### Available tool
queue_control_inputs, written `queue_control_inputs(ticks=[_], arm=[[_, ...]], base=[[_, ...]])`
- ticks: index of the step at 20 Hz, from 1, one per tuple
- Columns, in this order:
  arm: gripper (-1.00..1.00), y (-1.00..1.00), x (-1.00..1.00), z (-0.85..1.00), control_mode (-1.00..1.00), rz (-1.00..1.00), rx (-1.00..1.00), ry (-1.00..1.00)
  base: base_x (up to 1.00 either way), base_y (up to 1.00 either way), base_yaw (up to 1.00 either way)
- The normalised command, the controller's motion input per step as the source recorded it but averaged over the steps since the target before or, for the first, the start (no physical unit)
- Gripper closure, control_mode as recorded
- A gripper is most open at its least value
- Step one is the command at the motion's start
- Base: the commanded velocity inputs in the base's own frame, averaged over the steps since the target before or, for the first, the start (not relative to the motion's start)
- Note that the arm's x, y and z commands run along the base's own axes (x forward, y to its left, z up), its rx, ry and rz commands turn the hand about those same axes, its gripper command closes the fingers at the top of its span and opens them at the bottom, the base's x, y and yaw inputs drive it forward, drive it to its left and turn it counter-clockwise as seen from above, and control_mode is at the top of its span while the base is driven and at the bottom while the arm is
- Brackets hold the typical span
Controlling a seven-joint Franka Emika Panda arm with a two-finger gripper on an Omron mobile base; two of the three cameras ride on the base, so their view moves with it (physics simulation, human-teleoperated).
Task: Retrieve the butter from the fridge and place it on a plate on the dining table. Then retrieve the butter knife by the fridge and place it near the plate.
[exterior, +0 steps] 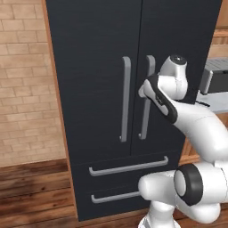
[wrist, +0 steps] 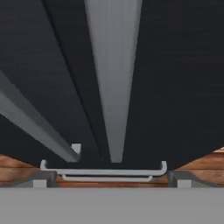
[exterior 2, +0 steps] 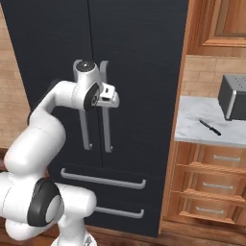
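Brick wall and wood floor frame the tall black double-door fridge, shut, butter unseen. Jaws wide apart near its right grey bar handle; misaligned, they could slip off.

No legible text, label, brand, number or sign on the fridge; none on anything beside it.
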Motion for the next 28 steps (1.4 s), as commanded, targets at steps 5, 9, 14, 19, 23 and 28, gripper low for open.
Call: queue_control_inputs(ticks=[5, 9, 14, 19, 23, 28], arm=[[-1.00, 0.00, 0.67, -0.16, -1.00, -0.09, 0.00, -0.02], [-1.00, 0.00, 0.66, -0.14, -1.00, -0.01, 0.00, 0.00], [-1.00, -0.03, 0.53, -0.24, -1.00, 0.00, 0.00, -0.06], [-1.00, 0.00, 0.34, -0.20, -1.00, 0.00, 0.00, -0.11], [-1.00, -0.06, 0.18, -0.31, -1.00, 0.00, 0.00, -0.13], [-1.00, 0.00, 0.15, -0.33, -1.00, 0.00, 0.00, -0.22]], base=[[0.00, 0.00, 0.00], [0.00, 0.00, 0.00], [0.00, 0.00, 0.00], [0.00, 0.00, 0.00], [0.00, 0.00, 0.00], [0.00, 0.00, 0.00]])
